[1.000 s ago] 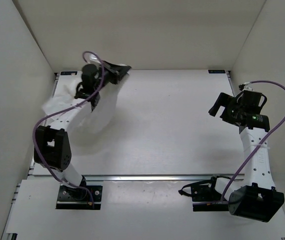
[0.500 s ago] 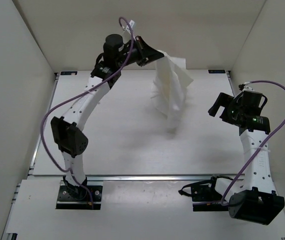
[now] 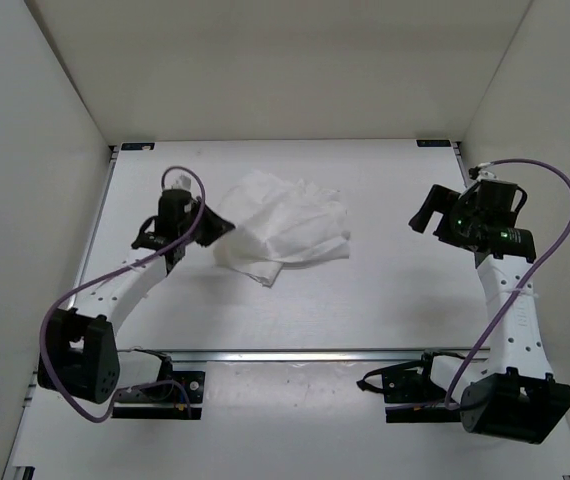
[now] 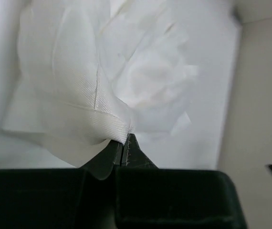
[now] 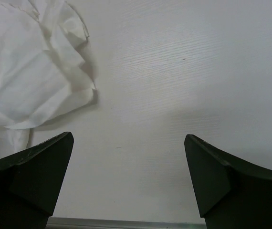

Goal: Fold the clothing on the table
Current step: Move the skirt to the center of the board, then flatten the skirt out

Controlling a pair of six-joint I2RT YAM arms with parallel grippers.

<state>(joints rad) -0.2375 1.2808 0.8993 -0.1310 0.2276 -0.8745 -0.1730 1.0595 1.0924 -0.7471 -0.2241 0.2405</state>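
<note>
The clothing (image 3: 283, 230) lies crumpled (wrinkled, partly doubled over) on the surface (image 3: 365, 300). The left tool (image 4: 125, 144) is clenched on the clothing's left edge. The right tool (image 5: 128, 138) hovers well to the clothing's right, its 2 jaws gaping wide, holding nothing

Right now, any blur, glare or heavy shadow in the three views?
Top external: sharp, evenly lit, only a soft shadow under the clothing. Left wrist: weave crisp near the left hand, farther folds washed out and soft. Right wrist: table grain sharp, the right hand dark and featureless.
</note>
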